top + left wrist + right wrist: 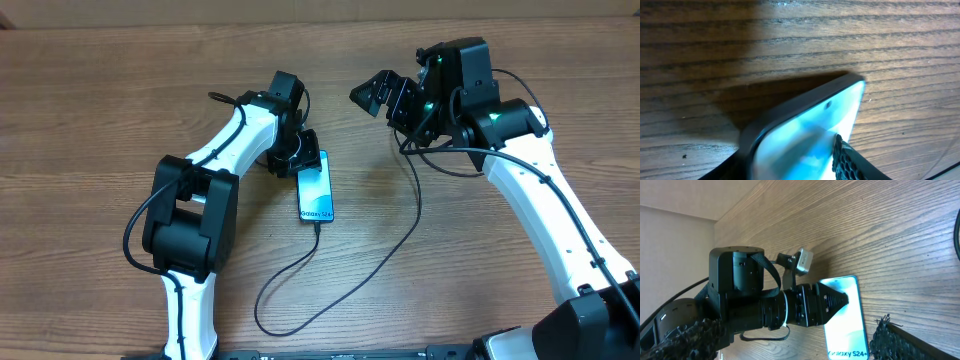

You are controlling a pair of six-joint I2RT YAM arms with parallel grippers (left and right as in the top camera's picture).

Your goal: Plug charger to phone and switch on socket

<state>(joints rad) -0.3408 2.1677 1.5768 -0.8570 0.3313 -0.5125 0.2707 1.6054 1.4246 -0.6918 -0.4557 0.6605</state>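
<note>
Two arms here. Phone [315, 187] sits mid-table [100, 100], screen up, and the charger [290, 272] meets its near end and loops toward the near edge. Left gripper [304, 152] straddles the phone's far end, but I can't tell if it's actually pinching. Right gripper [378, 92] hangs spread wide, off toward the far right.

Bare wood-grain table [90, 90] under everything, with a plain beige wall [670, 200] behind its far edge
</note>
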